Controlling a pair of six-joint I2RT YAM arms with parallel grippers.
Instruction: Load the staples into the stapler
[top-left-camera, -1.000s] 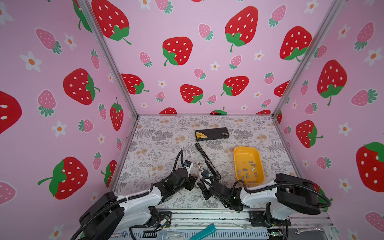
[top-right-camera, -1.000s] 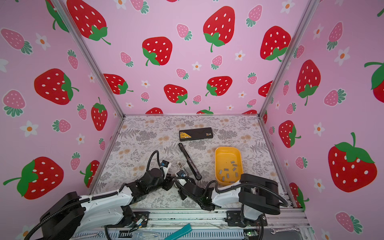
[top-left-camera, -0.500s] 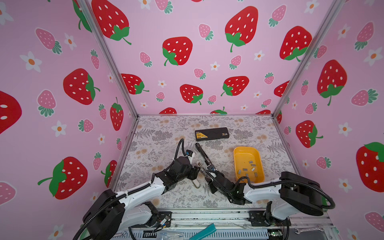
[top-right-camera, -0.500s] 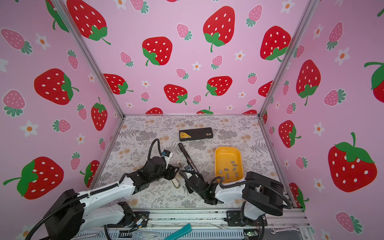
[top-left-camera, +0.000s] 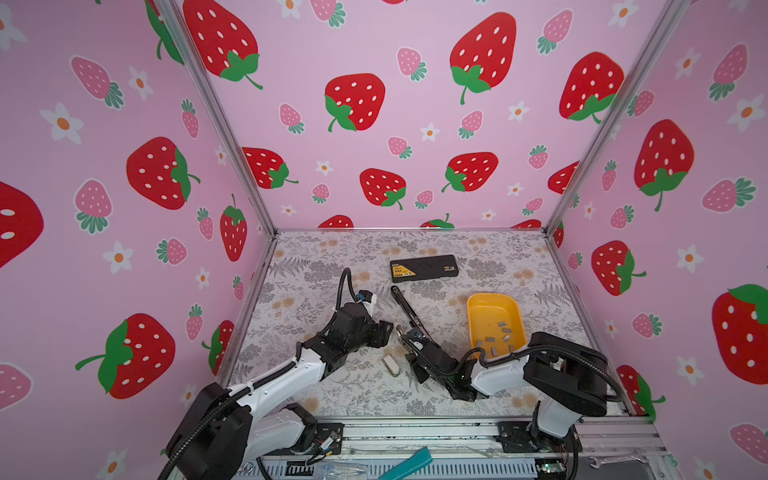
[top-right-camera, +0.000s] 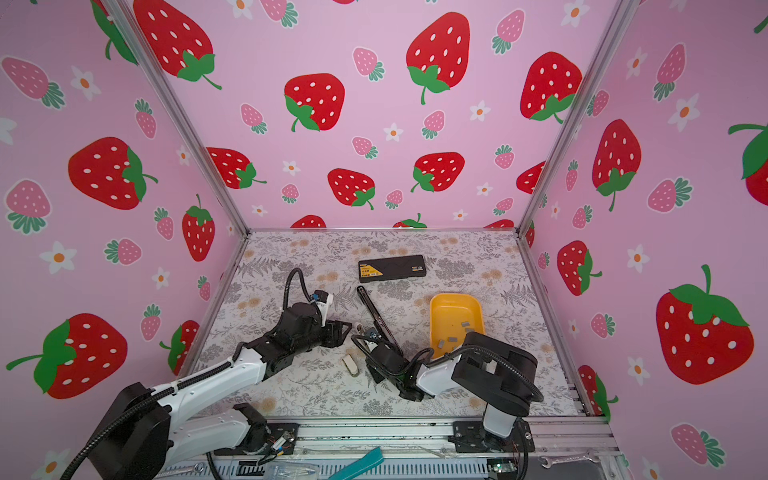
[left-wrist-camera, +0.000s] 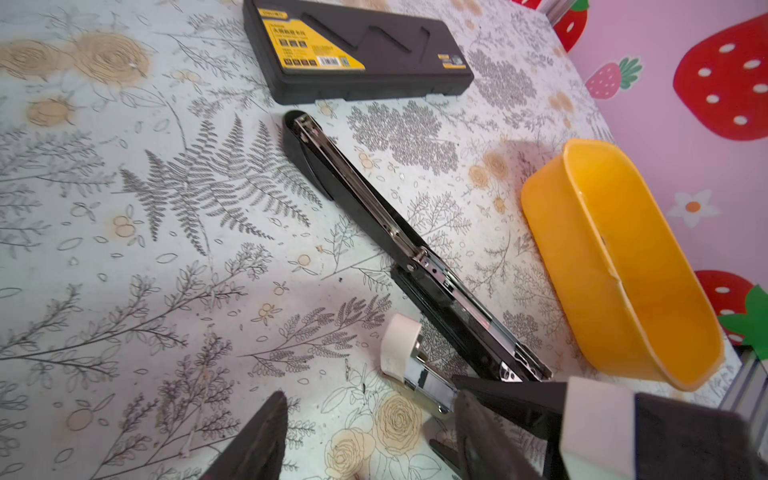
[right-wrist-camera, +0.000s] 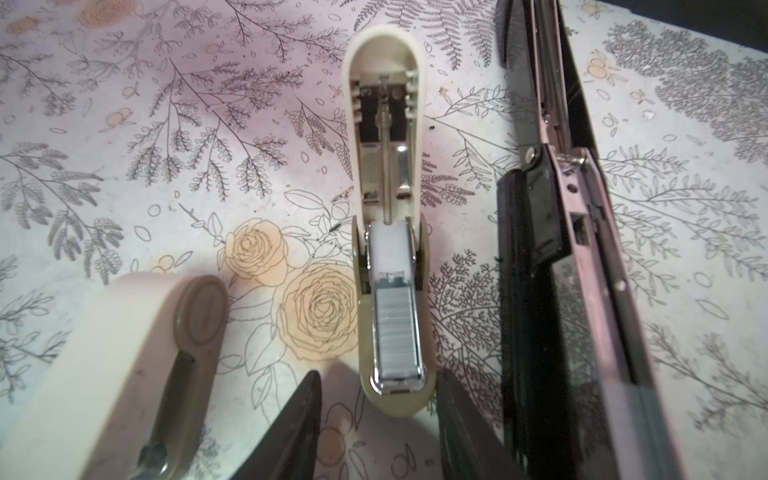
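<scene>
Closest to the table's (top-left-camera: 332, 257) front edge, about mid-width, is a closed cream stapler, and just behind it is another one, flipped open. In the right wrist view you can see a strip (right-wrist-camera: 397, 332) of staples already sitting in its channel. The right claw (right-wrist-camera: 378, 376) has its fingers apart, one on each side of that stapler's nose end, and it doesn't look like it's squeezing anything. I can't tell whether one finger is brushing the base.

A bit farther back and to the left is the left claw (top-left-camera: 384, 330). It's also spread open and has nothing in it.

The black stapler (top-left-camera: 405, 307) lies opened out flat near the middle of the table. It runs diagonally from just beside the right claw toward the back. Over by the right edge there's a yellow tray (top-left-camera: 490, 305), and the loose staples (top-left-camera: 502, 322) are scattered in its near half. Farthest back, near the back edge, is a black box (top-left-camera: 424, 266) with a yellow label.
</scene>
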